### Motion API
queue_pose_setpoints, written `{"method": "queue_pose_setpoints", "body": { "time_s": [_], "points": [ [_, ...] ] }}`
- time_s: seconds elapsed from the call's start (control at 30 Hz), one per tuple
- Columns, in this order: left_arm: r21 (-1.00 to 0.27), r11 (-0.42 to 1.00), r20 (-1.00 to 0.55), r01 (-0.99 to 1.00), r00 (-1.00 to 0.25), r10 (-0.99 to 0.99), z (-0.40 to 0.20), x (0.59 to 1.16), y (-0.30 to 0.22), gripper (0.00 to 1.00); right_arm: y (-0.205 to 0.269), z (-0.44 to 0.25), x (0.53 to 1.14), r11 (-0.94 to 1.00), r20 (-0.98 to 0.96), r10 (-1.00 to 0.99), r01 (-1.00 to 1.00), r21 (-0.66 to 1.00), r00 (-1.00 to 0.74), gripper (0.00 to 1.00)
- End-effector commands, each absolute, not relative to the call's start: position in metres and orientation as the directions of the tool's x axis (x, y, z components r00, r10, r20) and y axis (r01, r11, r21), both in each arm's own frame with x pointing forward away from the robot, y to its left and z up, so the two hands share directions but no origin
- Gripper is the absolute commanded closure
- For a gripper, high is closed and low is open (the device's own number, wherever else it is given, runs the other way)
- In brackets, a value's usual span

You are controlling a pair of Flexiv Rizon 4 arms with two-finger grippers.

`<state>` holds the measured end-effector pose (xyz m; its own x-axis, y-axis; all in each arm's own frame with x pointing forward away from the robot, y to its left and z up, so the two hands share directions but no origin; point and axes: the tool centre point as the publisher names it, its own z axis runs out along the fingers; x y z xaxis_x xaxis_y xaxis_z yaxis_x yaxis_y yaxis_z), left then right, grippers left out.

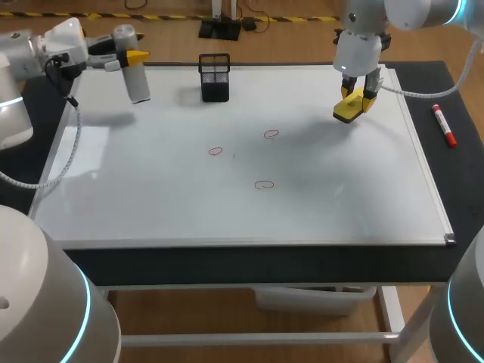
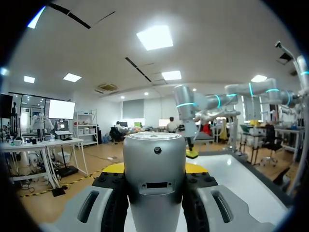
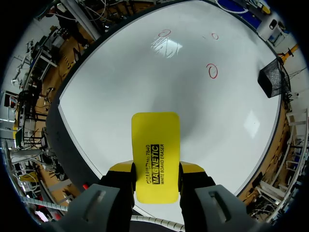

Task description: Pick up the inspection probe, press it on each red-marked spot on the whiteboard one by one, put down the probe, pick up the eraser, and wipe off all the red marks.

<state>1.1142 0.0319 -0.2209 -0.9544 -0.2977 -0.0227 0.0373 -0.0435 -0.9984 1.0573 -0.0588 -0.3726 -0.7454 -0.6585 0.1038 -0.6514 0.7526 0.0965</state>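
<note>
Mesh cup (image 1: 215, 78) stands far from red marker (image 1: 444, 125).

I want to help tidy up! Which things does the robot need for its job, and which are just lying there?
For the job: probe, yellow eraser, whiteboard, three red marks.
Just lying about: black mesh basket, red marker.

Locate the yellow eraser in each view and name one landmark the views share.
Head view: eraser in the right gripper, over the far right of the whiteboard.
Left wrist view: eraser small, past the probe, under the right arm.
Right wrist view: eraser clamped between its own fingers.
Shared landmark: the whiteboard.
</note>
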Motion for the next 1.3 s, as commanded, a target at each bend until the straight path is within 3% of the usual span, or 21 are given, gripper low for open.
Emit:
{"method": "queue_pose_setpoints", "body": {
  "time_s": [0.03,0.77,1.3],
  "points": [
    [-0.999,-0.039,-0.023,0.036,-0.952,-0.304,-0.218,1.112,0.033,1.0,-0.059,-0.371,1.058,0.752,0.109,-0.66,-0.653,0.095,-0.744,1.0],
    [-0.999,-0.039,-0.023,0.036,-0.952,-0.304,-0.218,1.112,0.033,1.0,-0.034,-0.375,1.054,0.719,0.09,-0.695,-0.69,0.084,-0.713,1.0],
    [-0.999,-0.039,-0.023,0.036,-0.952,-0.304,-0.218,1.112,0.033,1.0,0.049,-0.352,1.035,0.55,0.038,-0.835,-0.835,0.021,-0.549,1.0]
  ]
}}
